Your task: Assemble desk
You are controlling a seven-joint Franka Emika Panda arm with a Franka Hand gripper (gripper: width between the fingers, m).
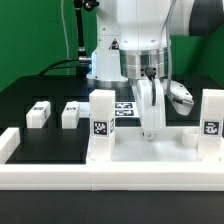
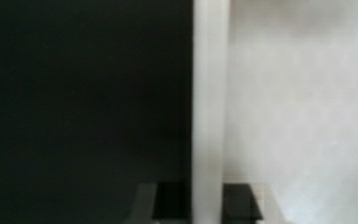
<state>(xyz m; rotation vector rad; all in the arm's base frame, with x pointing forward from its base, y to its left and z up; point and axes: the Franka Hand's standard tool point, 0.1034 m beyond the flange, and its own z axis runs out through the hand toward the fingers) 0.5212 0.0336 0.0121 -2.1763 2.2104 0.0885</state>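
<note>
The white desk tabletop (image 1: 135, 150) lies flat at the front of the black table. Two legs stand upright on it, one at the exterior view's left (image 1: 102, 117) and one at its right (image 1: 211, 118), each with a tag. Two more legs (image 1: 38, 115) (image 1: 70, 115) lie loose on the table at the exterior view's left. My gripper (image 1: 151, 126) points straight down at the tabletop's far rim. In the wrist view the gripper (image 2: 210, 203) has a dark finger on each side of the white rim (image 2: 210, 90) and is shut on it. The panel surface (image 2: 309, 100) fills one side.
The low white border wall (image 1: 60, 178) runs along the front, with a short arm (image 1: 8, 145) at the exterior view's left. The marker board (image 1: 124, 108) lies behind the tabletop, near the robot's base (image 1: 105, 60). Black table (image 2: 78, 100) shows beside the rim.
</note>
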